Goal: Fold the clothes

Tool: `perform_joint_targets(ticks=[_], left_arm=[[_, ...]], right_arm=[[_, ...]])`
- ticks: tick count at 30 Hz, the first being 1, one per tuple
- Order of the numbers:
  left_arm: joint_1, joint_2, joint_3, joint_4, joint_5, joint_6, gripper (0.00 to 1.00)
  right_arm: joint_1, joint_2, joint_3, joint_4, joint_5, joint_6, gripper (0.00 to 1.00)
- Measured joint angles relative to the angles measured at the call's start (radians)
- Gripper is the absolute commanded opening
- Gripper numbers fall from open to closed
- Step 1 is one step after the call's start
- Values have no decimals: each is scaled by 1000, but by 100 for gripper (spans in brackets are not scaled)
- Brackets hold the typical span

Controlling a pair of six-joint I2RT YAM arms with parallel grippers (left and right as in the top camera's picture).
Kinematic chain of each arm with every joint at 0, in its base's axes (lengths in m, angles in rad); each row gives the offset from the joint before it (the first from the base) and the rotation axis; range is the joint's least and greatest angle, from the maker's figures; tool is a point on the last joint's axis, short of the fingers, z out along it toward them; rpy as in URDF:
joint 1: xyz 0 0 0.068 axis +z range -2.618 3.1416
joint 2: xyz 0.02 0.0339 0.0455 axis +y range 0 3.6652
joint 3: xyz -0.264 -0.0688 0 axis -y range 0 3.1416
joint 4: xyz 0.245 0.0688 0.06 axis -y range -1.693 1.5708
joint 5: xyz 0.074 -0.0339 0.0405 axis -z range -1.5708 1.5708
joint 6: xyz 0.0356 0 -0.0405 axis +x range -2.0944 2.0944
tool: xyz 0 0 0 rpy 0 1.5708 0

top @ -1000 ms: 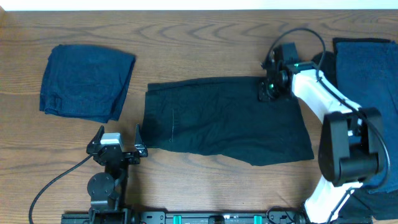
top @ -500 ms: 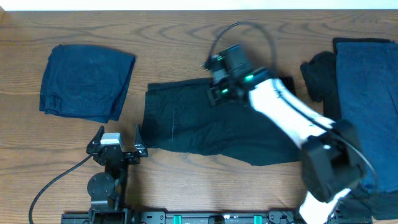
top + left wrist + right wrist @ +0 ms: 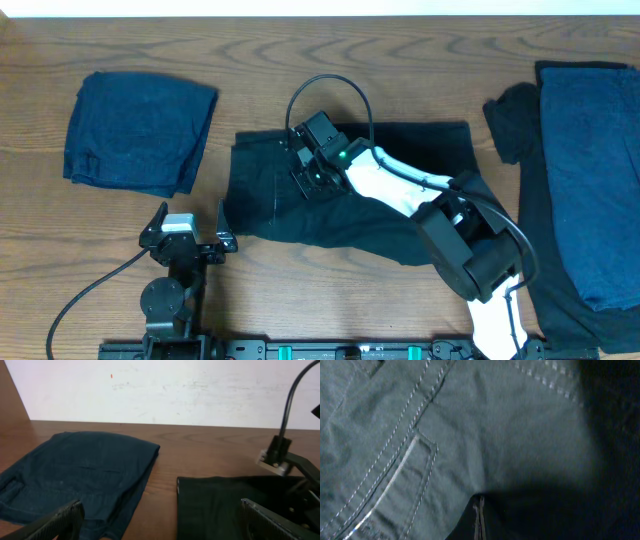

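- From overhead, we saw the black garment lying spread out in the middle of the wooden desk.
- A folded navy garment lay at the far left, well apart from it. At the far right, a flat navy garment rested on top of another black cloth.
- The white right arm reached across the black garment. The right end effector was low over the garment's left half, and it was clenched.
- The left end effector stood released, jaws wide, at the near side of the desk, just beside the lower left corner of the black garment.
- In the left wrist view, the fingers of the left end effector were spread to the two lower corners.
- Ahead of them lay the folded navy garment on the left and the black garment on the right, with a strip of bare desk between them. A white wall stood behind, and a black cable rose at the right edge.
- In the right wrist view, the black garment filled the whole frame. Here it looked greyish, with pale double stitching and a pocket seam.
- At the bottom, the fingertips of the right end effector were pressed together. We could not tell whether some cloth was caught between them.
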Motion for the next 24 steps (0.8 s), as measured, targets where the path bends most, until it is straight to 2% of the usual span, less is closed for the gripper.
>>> perform_joint_targets(ticks=[5, 8, 10, 12, 16, 19, 24], left_arm=[[0, 0, 0, 0, 0, 0, 98], [0, 0, 0, 0, 0, 0, 98], [0, 0, 0, 0, 0, 0, 98], [0, 0, 0, 0, 0, 0, 98], [0, 0, 0, 0, 0, 0, 98], [0, 0, 0, 0, 0, 0, 98], [0, 0, 0, 0, 0, 0, 98]], right_arm=[[1, 21, 2, 95, 23, 0, 3], [0, 31, 2, 138, 42, 0, 7], [0, 34, 2, 153, 50, 0, 13], [-2, 34, 3, 152, 54, 2, 25], [-22, 31, 24, 113, 33, -3, 37], [-61, -2, 27, 55, 21, -7, 40], [-152, -195, 28, -115, 21, -7, 47]])
